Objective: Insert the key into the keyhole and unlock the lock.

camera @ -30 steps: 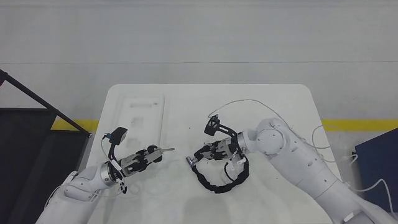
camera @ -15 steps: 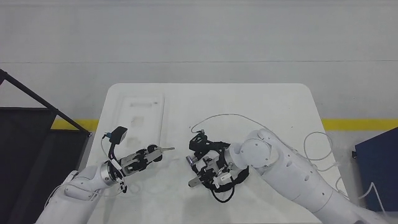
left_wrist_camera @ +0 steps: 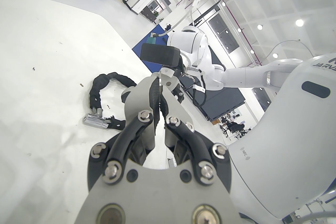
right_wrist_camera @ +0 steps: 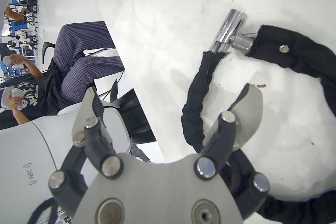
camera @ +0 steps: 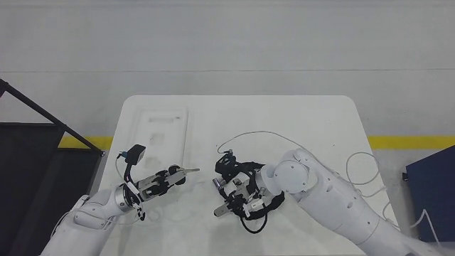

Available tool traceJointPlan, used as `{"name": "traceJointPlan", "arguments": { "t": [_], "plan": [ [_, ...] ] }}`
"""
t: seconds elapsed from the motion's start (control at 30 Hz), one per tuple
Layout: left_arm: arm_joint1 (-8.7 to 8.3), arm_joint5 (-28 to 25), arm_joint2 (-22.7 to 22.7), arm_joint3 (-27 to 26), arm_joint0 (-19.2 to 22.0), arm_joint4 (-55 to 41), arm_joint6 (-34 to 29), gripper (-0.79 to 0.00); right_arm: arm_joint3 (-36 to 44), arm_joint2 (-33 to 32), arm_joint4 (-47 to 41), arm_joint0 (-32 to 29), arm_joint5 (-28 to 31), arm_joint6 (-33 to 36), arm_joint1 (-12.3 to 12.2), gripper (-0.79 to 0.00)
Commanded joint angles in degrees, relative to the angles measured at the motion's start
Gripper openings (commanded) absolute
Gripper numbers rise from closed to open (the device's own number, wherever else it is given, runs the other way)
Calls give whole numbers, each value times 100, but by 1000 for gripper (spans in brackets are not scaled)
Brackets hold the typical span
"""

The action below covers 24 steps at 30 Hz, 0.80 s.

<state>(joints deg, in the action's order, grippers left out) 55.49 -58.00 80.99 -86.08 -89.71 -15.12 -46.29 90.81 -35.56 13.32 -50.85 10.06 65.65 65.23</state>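
1. Lock (right_wrist_camera: 228,30) — a short chrome cylinder with a chain (right_wrist_camera: 288,49) in a black fabric sleeve. Both sleeve ends meet the cylinder, one through a small chrome pin, and the chain makes a closed loop.
2. The lock lies flat on the tabletop (camera: 320,128), near the front edge and about mid-width. The cylinder end points toward the left arm's side.
3. Right hand (right_wrist_camera: 170,92) hangs low over the loop with its fingers spread wide, gripping nothing. One stretch of sleeved chain runs between the fingers. I cannot tell whether either finger touches it.
4. Key (left_wrist_camera: 159,78) is a thin silver blade seen edge-on, sticking out past the fingertips.
5. Left hand (left_wrist_camera: 159,96) has its fingers pinched narrow on the key and holds it off the tabletop. The blade is aimed toward the lock, near it but with a clear gap to the cylinder.
6. The tabletop is white with rounded corners and scattered small dark specks and crumbs. A pale flat panel (camera: 165,131) lies on the far part, on the left arm's side.
7. Room — grey floor with a yellow line (camera: 405,142), a blue panel (camera: 434,178) off the right arm's side and a dark one (camera: 28,163) off the left. The left wrist view shows a high hall with round ceiling lights and blue boards.
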Motion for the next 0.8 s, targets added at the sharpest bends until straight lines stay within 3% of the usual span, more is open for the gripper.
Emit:
{"name": "traceJointPlan", "arguments": {
  "t": [0.0,0.4,0.53,0.6,0.63,0.77],
  "plan": [
    [0,0,0,0,0,0,0,-785,-11,40,-140,-24,-18,20,23,0],
    [0,0,0,0,0,0,0,-785,-44,154,477,-13,-773,-329,102,0],
    [0,0,0,0,0,0,0,-785,-112,215,574,-41,-904,-330,131,-163],
    [0,0,0,0,0,0,0,-785,-151,253,622,-41,-985,-295,149,-175],
    [0,0,0,0,0,0,0,-785,-163,280,648,-40,-1017,-263,158,-243],
    [0,0,0,0,0,0,0,-785,-226,398,773,1,-1126,-92,204,-274]
  ]
}}
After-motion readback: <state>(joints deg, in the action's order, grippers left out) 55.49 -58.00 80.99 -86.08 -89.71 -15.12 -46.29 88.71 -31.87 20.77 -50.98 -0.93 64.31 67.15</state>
